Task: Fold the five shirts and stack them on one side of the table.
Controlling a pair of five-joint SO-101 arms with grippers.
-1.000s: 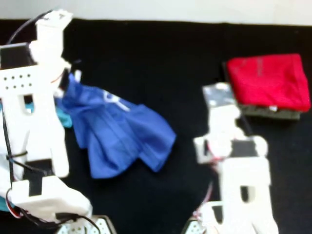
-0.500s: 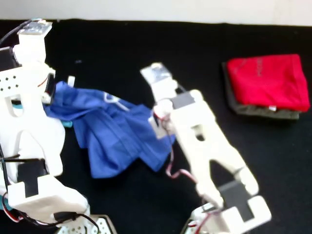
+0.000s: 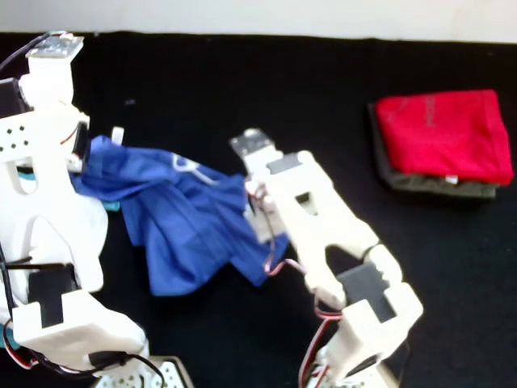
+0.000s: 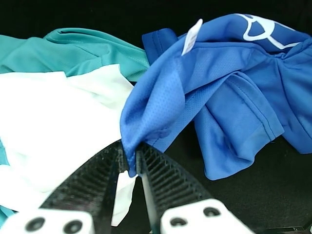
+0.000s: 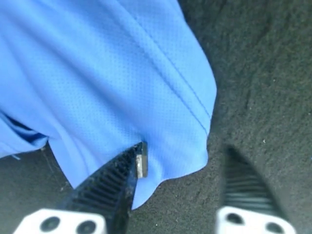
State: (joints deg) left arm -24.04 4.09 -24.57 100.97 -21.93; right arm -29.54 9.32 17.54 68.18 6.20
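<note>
Wide gap separates blue shirt (image 3: pixel 186 230) from folded stack (image 3: pixel 444 137).

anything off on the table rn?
Nothing damaged. The blue shirt is crumpled mid-table, one edge pinched in the left gripper, the open right gripper over its opposite hem. A teal shirt and a white shirt sit bunched, unfolded, beside it. The red shirt sits folded on a dark shirt.

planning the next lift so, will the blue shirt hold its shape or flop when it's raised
Probably floppy: the blue shirt bunches into folds where the left gripper pinches it. Likely light, since a small pinch keeps hold of its edge. Pushed, it would probably crumple rather than slide whole, given its loose wrinkles.
</note>
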